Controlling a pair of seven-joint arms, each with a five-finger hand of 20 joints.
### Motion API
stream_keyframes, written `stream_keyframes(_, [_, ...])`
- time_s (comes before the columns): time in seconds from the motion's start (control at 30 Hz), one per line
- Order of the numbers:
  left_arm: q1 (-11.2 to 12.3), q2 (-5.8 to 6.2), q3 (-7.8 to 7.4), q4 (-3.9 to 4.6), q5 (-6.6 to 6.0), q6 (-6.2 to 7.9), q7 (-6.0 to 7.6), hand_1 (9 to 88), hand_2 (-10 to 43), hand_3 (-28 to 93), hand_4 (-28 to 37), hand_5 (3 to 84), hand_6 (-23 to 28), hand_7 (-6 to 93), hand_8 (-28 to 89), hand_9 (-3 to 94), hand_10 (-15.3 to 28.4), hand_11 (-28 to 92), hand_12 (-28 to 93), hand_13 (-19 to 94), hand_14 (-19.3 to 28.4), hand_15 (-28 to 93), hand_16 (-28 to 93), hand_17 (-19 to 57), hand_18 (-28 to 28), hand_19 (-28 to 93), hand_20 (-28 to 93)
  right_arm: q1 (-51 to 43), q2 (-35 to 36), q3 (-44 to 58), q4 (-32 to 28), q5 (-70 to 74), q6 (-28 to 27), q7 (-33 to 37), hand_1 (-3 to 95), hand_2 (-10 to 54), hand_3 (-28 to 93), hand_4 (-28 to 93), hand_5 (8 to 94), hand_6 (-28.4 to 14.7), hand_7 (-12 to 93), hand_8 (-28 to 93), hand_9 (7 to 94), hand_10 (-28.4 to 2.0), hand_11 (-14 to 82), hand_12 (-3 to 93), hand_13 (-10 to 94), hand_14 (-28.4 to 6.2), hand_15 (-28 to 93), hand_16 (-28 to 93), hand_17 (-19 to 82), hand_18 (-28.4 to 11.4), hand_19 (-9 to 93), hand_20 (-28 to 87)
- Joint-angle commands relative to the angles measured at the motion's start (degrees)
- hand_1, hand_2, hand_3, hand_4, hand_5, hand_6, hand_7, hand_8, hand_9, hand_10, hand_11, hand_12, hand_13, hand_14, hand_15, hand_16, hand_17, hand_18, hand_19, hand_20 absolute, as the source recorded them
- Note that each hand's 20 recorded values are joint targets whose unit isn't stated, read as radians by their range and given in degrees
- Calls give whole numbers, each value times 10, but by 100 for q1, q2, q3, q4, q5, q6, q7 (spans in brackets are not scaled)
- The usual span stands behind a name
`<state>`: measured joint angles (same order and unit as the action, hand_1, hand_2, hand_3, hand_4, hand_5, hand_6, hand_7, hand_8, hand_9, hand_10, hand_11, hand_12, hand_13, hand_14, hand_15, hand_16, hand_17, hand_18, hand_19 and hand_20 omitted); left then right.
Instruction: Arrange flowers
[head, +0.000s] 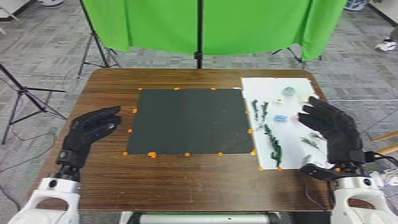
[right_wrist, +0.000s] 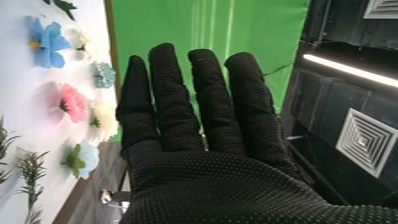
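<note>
I judged the first pick pending, my right fingers (right_wrist: 171, 92) straight, slightly spread and empty, and the next move required pinching a blue flower (right_wrist: 55, 46) for the dark mat (head: 191, 121).

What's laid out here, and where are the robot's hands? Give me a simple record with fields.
Surface: brown table
Centre: dark mat with orange tabs at its edges
Right side: white sheet
Flowers: a blue flower and a pink flower, among others, on the sheet
Greenery: long green sprig and smaller ones, also on the sheet
Left hand: open, left of the mat
Right hand: open, by the flowers, holding nothing
Backdrop: green cloth
</note>
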<state>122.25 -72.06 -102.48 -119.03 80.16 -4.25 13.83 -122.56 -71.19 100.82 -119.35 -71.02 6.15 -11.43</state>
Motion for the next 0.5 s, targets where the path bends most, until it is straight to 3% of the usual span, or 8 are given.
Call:
stream_keyframes(0.03, [92,-36,-22,-6,-31,20,-38,326,-94,635,-146,509,35,145,-58,509,138,198,144,424,189,219,14,107,139,126,238,-85,7,-17,-107,-177,6,192,79,-95,675,-283,475,-49,103,-75,494,-152,65,174,435,-178,128,254,171,-194,325,372])
stream_keyframes(0.23, [88,-52,-22,2,-26,-80,-40,325,-94,635,-145,509,35,144,-58,509,139,198,144,424,189,220,13,106,140,129,238,-82,20,16,-190,-465,-64,538,90,-95,685,-282,472,-50,100,-75,492,-154,63,175,472,-178,144,273,154,-208,450,440])
stream_keyframes(0.3, [92,-49,-16,-2,-14,-54,-26,323,-95,637,-143,508,35,145,-58,509,140,198,144,424,189,220,12,106,141,133,240,-97,73,-58,-289,-623,204,775,105,-95,692,-281,476,-54,102,-75,496,-158,66,178,491,-175,177,288,153,-214,494,461])
stream_keyframes(0.4, [76,-30,-17,2,-24,-42,-45,324,-95,636,-144,507,36,144,-58,509,139,198,144,424,189,221,12,107,142,143,245,-44,267,-384,-463,-1354,1105,1396,171,-95,696,-268,538,-62,134,-68,564,-166,150,212,557,-169,345,270,194,-222,596,515])
stream_keyframes(0.5, [95,-28,-34,-18,-16,-62,-50,324,-95,636,-144,507,36,142,-58,508,140,197,144,423,190,222,13,107,142,145,246,-71,502,-652,-641,-2905,1567,2166,234,-95,690,-275,595,-59,172,-59,631,-170,247,246,616,-162,528,280,251,-231,701,582])
